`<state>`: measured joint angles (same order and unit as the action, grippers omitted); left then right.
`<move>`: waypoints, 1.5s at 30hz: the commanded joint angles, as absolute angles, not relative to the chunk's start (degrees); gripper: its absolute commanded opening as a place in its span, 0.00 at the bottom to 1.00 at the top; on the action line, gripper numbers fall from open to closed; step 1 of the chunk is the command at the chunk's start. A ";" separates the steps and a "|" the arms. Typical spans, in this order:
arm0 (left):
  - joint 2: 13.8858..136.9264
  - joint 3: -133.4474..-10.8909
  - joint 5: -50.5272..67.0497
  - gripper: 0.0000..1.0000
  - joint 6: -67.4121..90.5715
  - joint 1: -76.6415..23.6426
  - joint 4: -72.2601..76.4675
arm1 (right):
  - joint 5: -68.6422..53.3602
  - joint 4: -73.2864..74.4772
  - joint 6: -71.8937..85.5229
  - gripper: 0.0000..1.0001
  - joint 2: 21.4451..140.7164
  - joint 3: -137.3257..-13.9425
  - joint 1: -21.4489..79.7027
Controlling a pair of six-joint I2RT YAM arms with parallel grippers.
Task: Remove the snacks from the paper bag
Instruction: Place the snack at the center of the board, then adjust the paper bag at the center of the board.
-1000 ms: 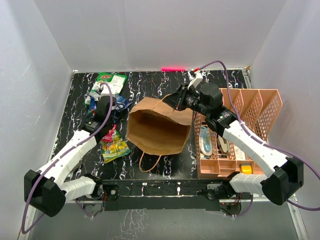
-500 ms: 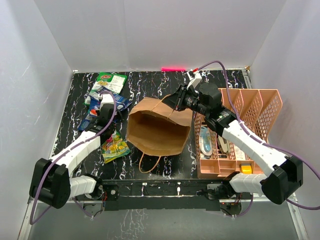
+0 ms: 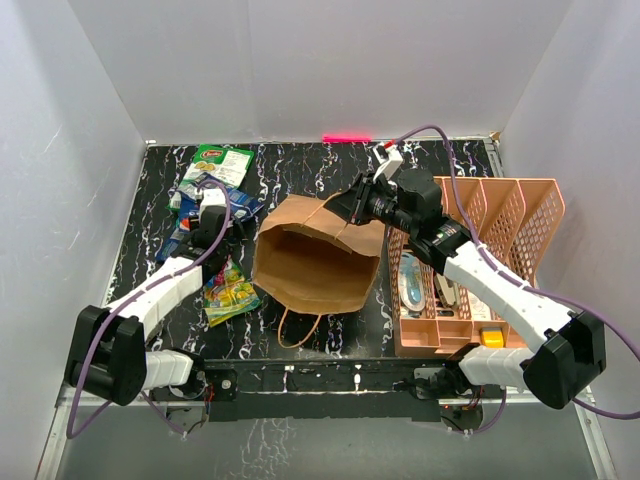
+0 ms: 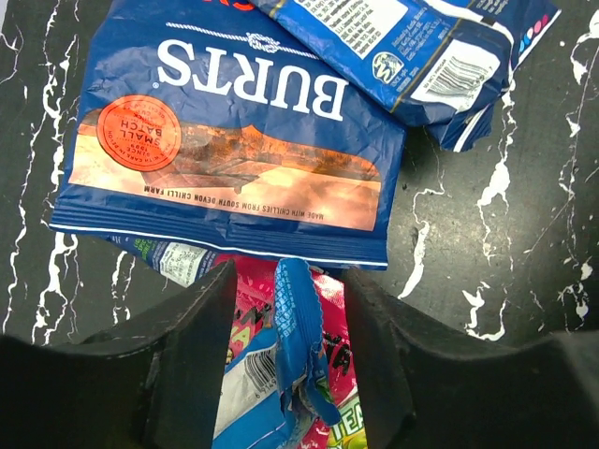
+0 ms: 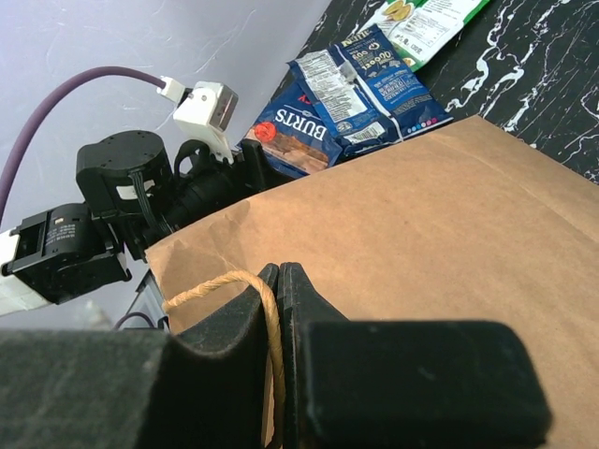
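Broadly, the paper bag took up the middle of the table, with its mouth gaping upward and toward 6 o'clock. As far as the overhead view reached inside, only brown paper showed, so I judged the emptying done or nearly so. A pink organiser stood just beside the bag at 3 o'clock.

From that side the right gripper reached to the bag's far rim at about 1 o'clock. Its fingers were pressed together on the paper edge, right against the twine handle, and they held the mouth open.

All the visible snacks lay outside the bag, to its 9 to 11 o'clock. The green-and-white packet lay farthest back. The yellow-and-green packet lay nearest, at 8 o'clock.

The left gripper hung over the pile between them with its fingers spread. The blue packet lay just past the fingertips at 12 o'clock in the wrist view, with its long axis running 9 to 3. A second blue packet overlapped its far corner at 1 o'clock. The crimped end of the red-and-blue packet sat between the fingers, seemingly gripped by neither.

The bag's mouth lay at 3 o'clock from this gripper, so any further reach inside would fall to the left arm, the free one.
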<state>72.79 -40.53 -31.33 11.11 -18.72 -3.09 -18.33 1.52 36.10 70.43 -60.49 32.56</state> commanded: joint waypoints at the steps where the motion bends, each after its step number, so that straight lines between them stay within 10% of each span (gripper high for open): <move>1: 72.09 -43.50 -31.08 0.55 12.06 -18.11 -4.62 | -18.18 -1.74 35.95 0.08 68.96 -60.64 32.34; 9: 60.17 -40.93 -17.85 0.98 10.55 -18.10 -0.44 | -20.76 -1.60 35.77 0.08 70.42 -61.59 32.34; 21: 53.70 -39.47 -29.69 0.98 10.65 -18.02 -0.25 | -38.59 -0.54 31.17 0.08 75.78 -70.55 36.05; 45: 51.61 -39.17 -33.21 0.98 10.46 -18.02 0.14 | -12.94 5.41 30.75 0.08 75.39 -77.14 33.22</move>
